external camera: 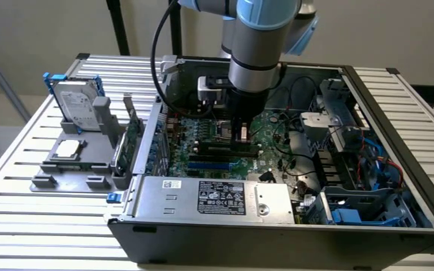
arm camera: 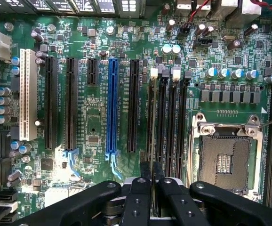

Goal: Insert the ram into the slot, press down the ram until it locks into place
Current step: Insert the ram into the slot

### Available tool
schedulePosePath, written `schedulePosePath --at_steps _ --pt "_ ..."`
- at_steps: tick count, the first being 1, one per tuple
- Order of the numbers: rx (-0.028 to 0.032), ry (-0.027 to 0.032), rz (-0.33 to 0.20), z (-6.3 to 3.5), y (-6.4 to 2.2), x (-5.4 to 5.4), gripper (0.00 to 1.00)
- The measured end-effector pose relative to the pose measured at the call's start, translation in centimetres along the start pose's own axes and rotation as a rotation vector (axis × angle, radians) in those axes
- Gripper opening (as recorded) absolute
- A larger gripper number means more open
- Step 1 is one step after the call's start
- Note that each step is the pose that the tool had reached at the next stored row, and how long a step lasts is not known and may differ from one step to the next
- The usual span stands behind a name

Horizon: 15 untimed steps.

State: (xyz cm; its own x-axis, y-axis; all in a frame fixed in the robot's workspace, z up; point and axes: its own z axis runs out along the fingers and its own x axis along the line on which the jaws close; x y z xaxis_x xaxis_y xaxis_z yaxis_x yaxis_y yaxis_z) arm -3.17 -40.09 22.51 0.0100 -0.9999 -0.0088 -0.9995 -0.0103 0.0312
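My gripper (external camera: 239, 137) is lowered into the open computer case (external camera: 398, 169), onto the motherboard beside the processor socket (arm camera: 225, 160). In the wrist view my gripper (arm camera: 151, 181) is shut on the ram (arm camera: 151, 122), a thin dark stick seen edge-on between the black fingertips (arm camera: 144, 172). The ram lies along the slot (arm camera: 151, 141), the outermost of several parallel black memory sockets; this one has a pale latch tab (arm camera: 154, 73) at its far end. I cannot tell how deep the ram sits in the slot.
A long blue socket (arm camera: 111, 108), black expansion sockets (arm camera: 50, 101) and a white one (arm camera: 28, 94) run parallel to the slot. The power supply (external camera: 209, 197) fills the left of the case front. Outside, a grey fixture (external camera: 74, 164) holds a hard drive (external camera: 77, 107) and an upright green card (external camera: 130, 141).
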Motion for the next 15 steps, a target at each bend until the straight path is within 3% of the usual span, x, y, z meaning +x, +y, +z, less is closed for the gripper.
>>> schedulePosePath --at_steps 3,4,5,11,15 --pt "0.0003 0.0001 0.0 0.02 0.03 0.0 0.15" --pt "0.0004 0.0001 0.0 0.01 0.04 0.0 0.21" --pt "0.0005 0.0 0.0 -0.09 0.05 0.0 0.21" --pt "0.0005 0.0001 0.0 -2.31 0.34 0.0 0.21" --pt "0.0005 -0.0001 0.0 -2.7 0.86 0.0 0.19"
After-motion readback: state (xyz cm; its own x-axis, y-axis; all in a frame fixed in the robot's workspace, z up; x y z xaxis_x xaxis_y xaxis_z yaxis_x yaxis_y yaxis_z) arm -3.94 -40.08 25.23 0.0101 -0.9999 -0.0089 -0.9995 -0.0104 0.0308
